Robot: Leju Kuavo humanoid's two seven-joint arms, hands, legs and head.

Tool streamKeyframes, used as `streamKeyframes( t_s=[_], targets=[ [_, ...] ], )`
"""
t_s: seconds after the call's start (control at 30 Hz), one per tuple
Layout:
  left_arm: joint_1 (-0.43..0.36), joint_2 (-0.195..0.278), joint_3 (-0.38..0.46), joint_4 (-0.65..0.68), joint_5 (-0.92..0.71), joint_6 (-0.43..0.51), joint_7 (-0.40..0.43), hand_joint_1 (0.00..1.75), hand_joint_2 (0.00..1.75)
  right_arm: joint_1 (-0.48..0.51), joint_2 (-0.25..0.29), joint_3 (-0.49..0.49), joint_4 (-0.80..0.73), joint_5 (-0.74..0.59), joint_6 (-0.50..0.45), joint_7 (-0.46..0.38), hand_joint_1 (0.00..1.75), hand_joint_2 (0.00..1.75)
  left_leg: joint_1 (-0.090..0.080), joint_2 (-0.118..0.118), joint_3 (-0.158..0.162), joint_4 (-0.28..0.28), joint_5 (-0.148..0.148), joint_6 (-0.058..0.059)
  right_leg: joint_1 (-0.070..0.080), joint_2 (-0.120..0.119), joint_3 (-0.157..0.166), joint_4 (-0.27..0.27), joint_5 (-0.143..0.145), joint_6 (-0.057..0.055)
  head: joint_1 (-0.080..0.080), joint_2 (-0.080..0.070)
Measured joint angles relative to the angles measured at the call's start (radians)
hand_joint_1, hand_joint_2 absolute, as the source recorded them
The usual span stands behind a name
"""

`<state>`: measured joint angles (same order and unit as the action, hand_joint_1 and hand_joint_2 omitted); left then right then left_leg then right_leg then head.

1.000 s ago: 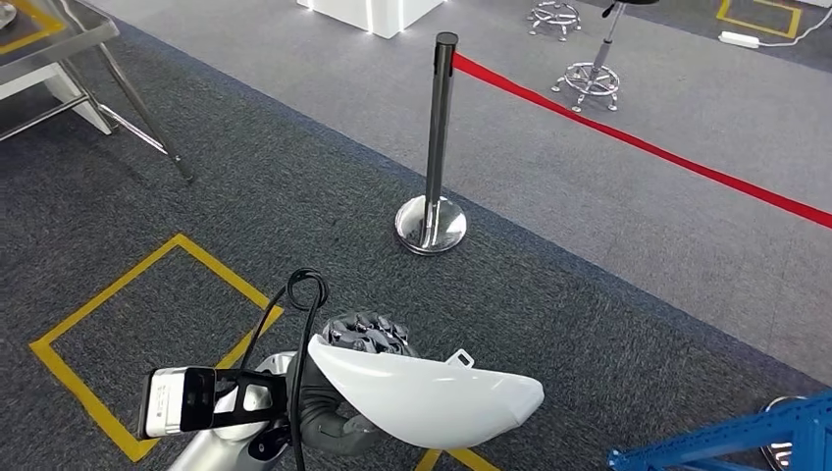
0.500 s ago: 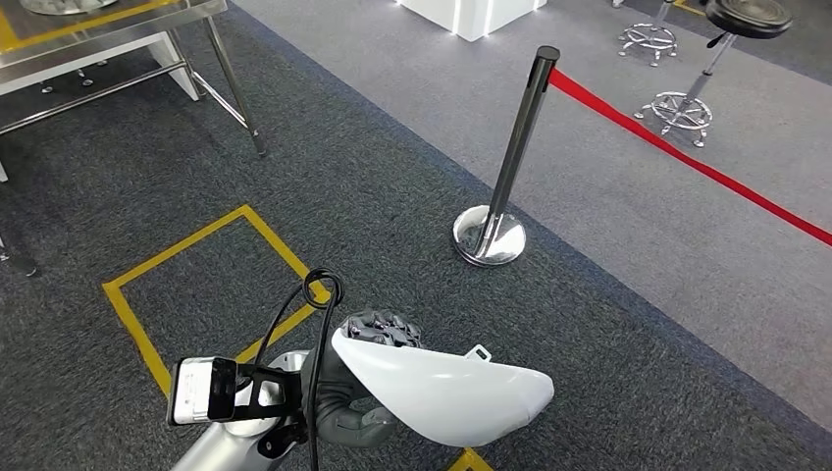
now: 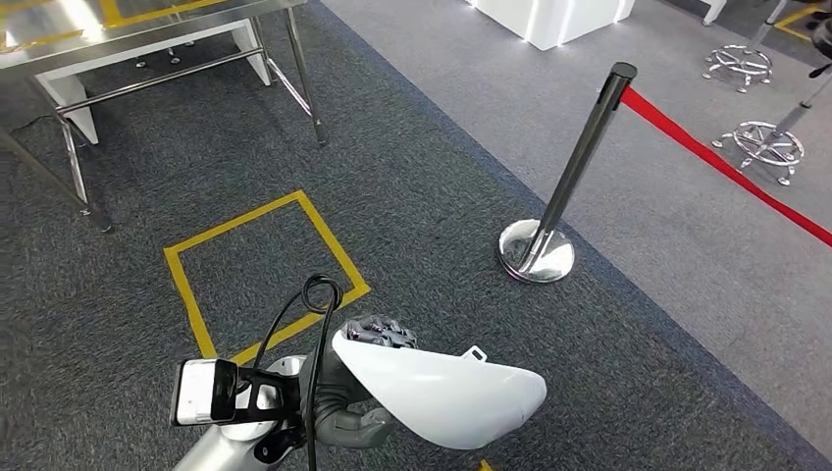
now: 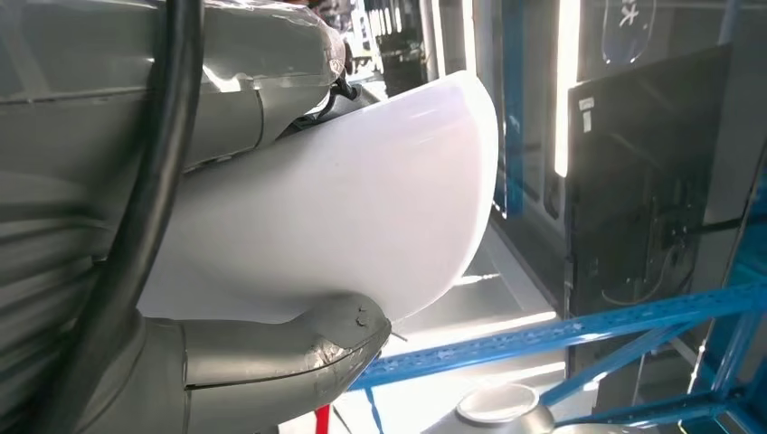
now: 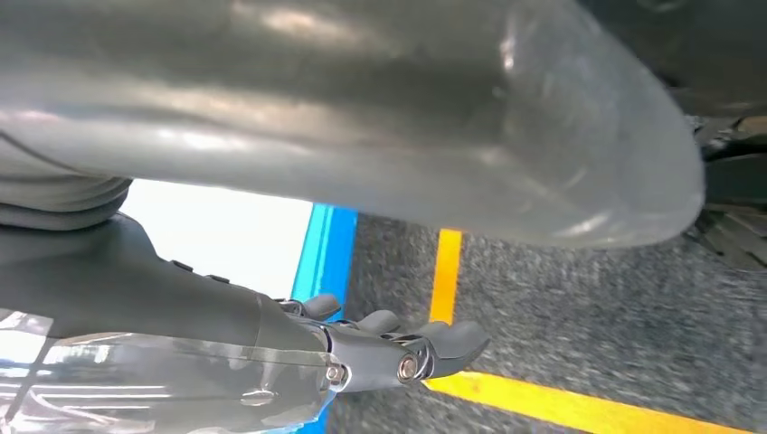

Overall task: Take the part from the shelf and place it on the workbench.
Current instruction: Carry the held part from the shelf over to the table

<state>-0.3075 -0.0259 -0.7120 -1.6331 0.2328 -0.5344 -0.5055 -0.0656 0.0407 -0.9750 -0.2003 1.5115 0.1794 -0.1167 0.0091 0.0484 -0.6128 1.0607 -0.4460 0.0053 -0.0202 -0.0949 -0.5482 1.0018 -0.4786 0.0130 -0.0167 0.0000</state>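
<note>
Left hand (image 3: 378, 334) gripped white shell part (image 3: 442, 392), long axis running 10-to-4 o'clock, tapered end toward 10. Right hand (image 5: 398, 348) empty, fingers loosely apart.

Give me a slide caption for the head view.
Left hand holds the curved white plastic part above dark carpet, yellow floor square and steel workbench ahead.

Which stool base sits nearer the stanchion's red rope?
The lower chrome stool base, right edge of the head view, close beside the red rope. The other stool base lies farther up, well clear of it.
</note>
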Motion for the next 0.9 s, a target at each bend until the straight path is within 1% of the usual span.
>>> streamKeyframes(
  t_s=[0.03,0.07,0.1,0.13,0.17,0.2,0.23,0.27,0.3,0.33,0.37,0.4,0.43,0.47,0.5,0.53,0.57,0.6,0.63,0.67,0.7,0.73,0.77,0.8,0.83,0.87,0.9],
  targets=[
    [0.000,0.000,0.000,0.000,0.000,0.000,0.000,1.75,1.75,-0.002,-0.002,0.000,0.000,0.000,0.000,0.000,0.00,0.00,-0.003,0.006,0.012,-0.023,0.003,0.007,0.002,-0.008,0.002,0.003,-0.004,0.006,0.000,0.000],
    [0.000,0.000,0.000,0.000,0.000,0.000,0.000,1.75,1.75,-0.004,-0.004,0.000,0.000,0.000,-0.001,0.000,0.00,0.00,-0.006,0.001,0.012,-0.025,-0.001,0.014,0.003,-0.016,0.005,0.002,-0.006,0.013,0.001,0.000],
    [-0.001,0.000,0.000,0.000,0.001,0.000,0.000,1.75,1.75,-0.007,-0.004,0.000,0.000,-0.001,-0.001,0.000,0.00,0.00,-0.006,-0.011,0.012,-0.028,0.001,0.021,0.002,-0.024,0.009,0.001,-0.007,0.019,0.001,0.000],
    [-0.001,0.000,-0.001,0.000,0.001,0.000,0.000,1.75,1.75,-0.010,-0.005,0.000,0.000,-0.002,-0.002,0.001,0.00,0.00,-0.005,-0.021,0.014,-0.032,0.003,0.027,-0.001,-0.023,0.013,0.000,-0.010,0.025,0.000,0.000],
    [-0.002,0.000,-0.001,0.000,0.001,-0.001,-0.001,1.75,1.75,-0.010,-0.006,-0.001,0.000,-0.004,-0.004,0.001,0.00,0.00,-0.003,-0.031,0.016,-0.037,0.005,0.034,-0.004,-0.006,0.011,0.010,-0.021,0.030,0.001,0.000],
    [-0.005,-0.002,-0.001,0.000,0.001,-0.002,-0.002,1.75,1.75,-0.010,-0.007,-0.002,0.000,-0.007,-0.007,0.003,0.00,0.00,0.000,-0.042,0.018,-0.041,0.009,0.039,-0.006,0.019,-0.001,0.040,-0.041,0.034,0.003,0.000],
    [-0.008,-0.003,-0.001,0.000,0.002,-0.003,-0.002,1.75,1.75,-0.009,-0.008,-0.004,0.000,-0.011,-0.011,0.005,0.00,0.00,0.001,-0.051,0.019,-0.044,0.011,0.044,-0.008,0.050,-0.025,0.090,-0.071,0.036,0.006,0.000],
    [-0.011,-0.005,-0.001,0.000,0.003,-0.005,-0.004,1.75,1.75,-0.007,-0.011,-0.007,0.000,-0.015,-0.014,0.007,0.00,0.00,0.000,-0.061,0.019,-0.045,0.012,0.047,-0.008,0.073,-0.060,0.156,-0.103,0.037,0.008,0.000],
    [-0.013,-0.008,-0.001,0.000,0.005,-0.007,-0.004,1.75,1.75,-0.005,-0.015,-0.011,0.000,-0.019,-0.017,0.008,0.00,0.00,-0.002,-0.073,0.018,-0.045,0.012,0.049,-0.007,0.083,-0.096,0.221,-0.128,0.037,0.009,0.000],
    [-0.014,-0.009,-0.001,0.001,0.006,-0.008,-0.005,1.75,1.75,-0.004,-0.019,-0.014,0.000,-0.021,-0.018,0.009,0.00,0.00,-0.004,-0.085,0.018,-0.044,0.012,0.050,-0.007,0.088,-0.124,0.266,-0.138,0.036,0.009,0.000],
    [-0.014,-0.011,-0.002,0.002,0.008,-0.010,-0.006,1.75,1.75,-0.003,-0.024,-0.018,0.000,-0.022,-0.020,0.009,0.00,0.00,-0.005,-0.099,0.019,-0.044,0.011,0.050,-0.006,0.090,-0.136,0.276,-0.126,0.034,0.009,0.000],
    [-0.016,-0.014,-0.002,0.003,0.009,-0.012,-0.006,1.75,1.75,-0.002,-0.028,-0.021,0.000,-0.022,-0.020,0.008,0.00,0.00,-0.007,-0.114,0.020,-0.043,0.011,0.050,-0.004,0.095,-0.129,0.246,-0.095,0.031,0.009,0.000],
    [-0.018,-0.017,-0.002,0.004,0.010,-0.014,-0.007,1.75,1.75,-0.002,-0.031,-0.023,0.000,-0.022,-0.021,0.006,0.00,0.00,-0.007,-0.127,0.022,-0.043,0.011,0.049,-0.003,0.106,-0.107,0.185,-0.052,0.025,0.009,0.000],
    [-0.021,-0.021,-0.002,0.005,0.012,-0.018,-0.009,1.75,1.75,-0.001,-0.036,-0.024,0.000,-0.022,-0.022,0.003,0.00,0.00,-0.007,-0.140,0.023,-0.043,0.011,0.048,-0.003,0.131,-0.078,0.113,-0.016,0.019,0.009,0.000],
    [-0.024,-0.025,-0.002,0.005,0.014,-0.021,-0.011,1.75,1.75,-0.001,-0.038,-0.024,0.000,-0.022,-0.023,0.000,0.00,0.00,-0.008,-0.152,0.023,-0.042,0.010,0.046,-0.001,0.152,-0.054,0.054,0.009,0.013,0.009,0.000],
    [-0.026,-0.028,-0.003,0.006,0.016,-0.023,-0.013,1.75,1.75,-0.002,-0.041,-0.024,0.000,-0.022,-0.025,-0.003,0.00,0.00,-0.008,-0.162,0.022,-0.042,0.010,0.041,0.000,0.167,-0.038,0.018,0.021,0.009,0.009,0.000],
    [-0.027,-0.031,-0.003,0.006,0.017,-0.024,-0.015,1.75,1.75,-0.003,-0.043,-0.025,-0.001,-0.022,-0.026,-0.005,0.00,0.00,-0.006,-0.171,0.021,-0.043,0.011,0.035,0.003,0.172,-0.032,0.005,0.020,0.005,0.008,0.000],
    [-0.028,-0.032,-0.003,0.006,0.018,-0.025,-0.016,1.75,1.75,-0.005,-0.043,-0.025,-0.001,-0.022,-0.028,-0.007,0.00,0.00,-0.006,-0.182,0.020,-0.046,0.012,0.028,0.005,0.160,-0.029,0.002,0.022,0.002,0.009,0.000],
    [-0.028,-0.033,-0.003,0.007,0.018,-0.025,-0.016,1.75,1.75,-0.006,-0.043,-0.025,-0.001,-0.022,-0.030,-0.009,0.00,0.00,-0.007,-0.185,0.020,-0.047,0.012,0.022,0.003,0.148,-0.025,-0.004,0.023,-0.002,0.009,0.000],
    [-0.029,-0.033,-0.003,0.007,0.018,-0.025,-0.017,1.75,1.75,-0.008,-0.043,-0.025,-0.001,-0.022,-0.031,-0.010,0.00,0.00,-0.009,-0.170,0.017,-0.041,0.007,0.017,0.001,0.135,-0.019,-0.011,0.025,-0.007,0.007,0.000],
    [-0.031,-0.034,-0.003,0.007,0.019,-0.026,-0.018,1.75,1.75,-0.007,-0.043,-0.025,-0.002,-0.021,-0.031,-0.010,0.00,0.00,-0.012,-0.143,0.008,-0.020,-0.008,0.013,-0.001,0.122,-0.014,-0.018,0.027,-0.013,0.004,0.000],
    [-0.032,-0.034,-0.003,0.007,0.019,-0.026,-0.018,1.75,1.75,-0.006,-0.043,-0.025,-0.002,-0.021,-0.032,-0.011,0.00,0.00,-0.013,-0.109,-0.012,0.024,-0.035,0.010,-0.002,0.108,-0.010,-0.024,0.027,-0.018,0.001,0.000],
    [-0.033,-0.034,-0.003,0.007,0.019,-0.026,-0.019,1.75,1.75,-0.005,-0.043,-0.025,-0.002,-0.021,-0.032,-0.011,0.00,0.00,-0.012,-0.078,-0.043,0.088,-0.069,0.007,0.000,0.093,-0.008,-0.024,0.026,-0.023,-0.001,0.000],
    [-0.033,-0.034,-0.003,0.008,0.019,-0.026,-0.019,1.75,1.75,-0.003,-0.043,-0.025,-0.002,-0.021,-0.032,-0.011,0.00,0.00,-0.009,-0.063,-0.079,0.159,-0.101,0.004,0.002,0.079,-0.008,-0.023,0.023,-0.025,-0.003,0.000],
    [-0.032,-0.034,-0.003,0.010,0.019,-0.026,-0.019,1.75,1.75,-0.002,-0.044,-0.025,-0.002,-0.021,-0.033,-0.011,0.00,0.00,-0.006,-0.057,-0.108,0.216,-0.120,0.001,0.003,0.065,-0.009,-0.020,0.021,-0.026,-0.002,0.000],
    [-0.031,-0.034,-0.003,0.011,0.019,-0.026,-0.019,1.75,1.75,-0.002,-0.044,-0.025,-0.002,-0.021,-0.033,-0.011,0.00,0.00,-0.004,-0.055,-0.120,0.240,-0.120,-0.001,0.004,0.051,-0.009,-0.017,0.018,-0.026,-0.003,0.000],
    [-0.030,-0.034,-0.003,0.012,0.019,-0.026,-0.019,1.75,1.75,-0.002,-0.044,-0.025,-0.002,-0.021,-0.034,-0.011,0.00,0.00,-0.003,-0.052,-0.111,0.223,-0.100,-0.002,0.004,0.038,-0.008,-0.013,0.014,-0.024,-0.003,0.000]
  ],
)
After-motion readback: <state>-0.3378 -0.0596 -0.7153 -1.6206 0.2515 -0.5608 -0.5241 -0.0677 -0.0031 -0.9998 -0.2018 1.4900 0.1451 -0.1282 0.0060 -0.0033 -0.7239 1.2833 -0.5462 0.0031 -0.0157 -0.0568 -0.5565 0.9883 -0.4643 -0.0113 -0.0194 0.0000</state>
